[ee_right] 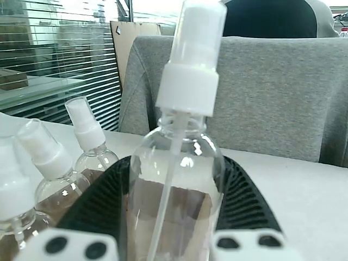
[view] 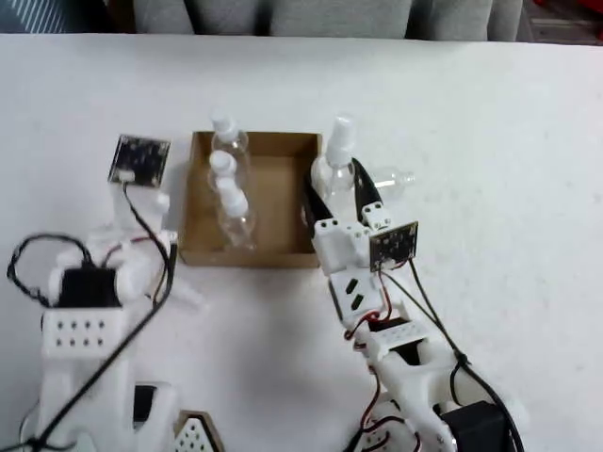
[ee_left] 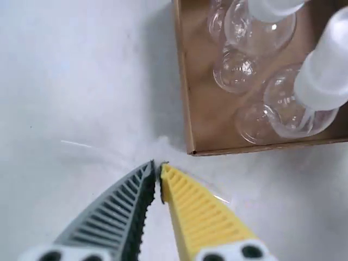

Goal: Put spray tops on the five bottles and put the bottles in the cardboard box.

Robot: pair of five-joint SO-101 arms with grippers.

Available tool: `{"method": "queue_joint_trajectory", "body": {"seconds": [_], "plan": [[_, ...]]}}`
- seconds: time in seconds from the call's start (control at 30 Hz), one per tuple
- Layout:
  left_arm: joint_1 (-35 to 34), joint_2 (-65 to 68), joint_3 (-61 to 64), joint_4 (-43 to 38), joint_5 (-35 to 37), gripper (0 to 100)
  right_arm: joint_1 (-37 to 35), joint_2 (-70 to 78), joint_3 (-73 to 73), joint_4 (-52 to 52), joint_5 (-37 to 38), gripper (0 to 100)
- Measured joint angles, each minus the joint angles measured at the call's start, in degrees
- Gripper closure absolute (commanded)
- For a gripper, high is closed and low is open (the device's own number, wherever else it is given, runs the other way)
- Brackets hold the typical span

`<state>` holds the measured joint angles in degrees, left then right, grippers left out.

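My right gripper [view: 337, 193] [ee_right: 176, 163] is shut on a clear bottle [view: 334, 171] [ee_right: 179, 185] that stands upright with a white spray top [ee_right: 193, 60] on it, at the right wall of the cardboard box [view: 283, 193] [ee_left: 187, 81]. Three bottles with spray tops [view: 226, 174] [ee_right: 49, 163] [ee_left: 310, 92] stand along the box's left side. Another clear bottle [view: 391, 179] lies on its side on the table just right of the held one. My left gripper [ee_left: 157, 166] is shut on nothing, low over the table beside a corner of the box.
The white table [view: 490, 122] is bare to the far left and right of the box. Grey chair backs [view: 330, 17] [ee_right: 283, 92] line its far edge. Cables [view: 141, 226] trail from both arms near the front.
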<state>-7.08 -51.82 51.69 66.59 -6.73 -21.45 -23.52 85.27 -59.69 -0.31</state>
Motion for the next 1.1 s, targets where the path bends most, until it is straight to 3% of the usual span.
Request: {"method": "queue_joint_trajectory", "body": {"seconds": [0.3, 0.57, 0.7, 1.1], "plan": [[-3.3, -16.4, 18.1, -7.8, 0.0, 98, -0.1, 1.7, -1.8, 0.0, -0.2, 98.3], [-5.1, -31.8, 29.3, -8.2, 0.0, 98, -0.6, 20.6, -17.2, 0.0, -0.2, 98.3], [-5.1, -38.0, 33.0, -8.2, 0.0, 98, -0.9, 28.2, -22.2, -5.3, -0.4, 98.3], [-5.1, -42.1, 38.2, -12.0, 0.0, 98, -0.9, 39.6, -31.8, -9.0, -0.4, 98.3]]}}
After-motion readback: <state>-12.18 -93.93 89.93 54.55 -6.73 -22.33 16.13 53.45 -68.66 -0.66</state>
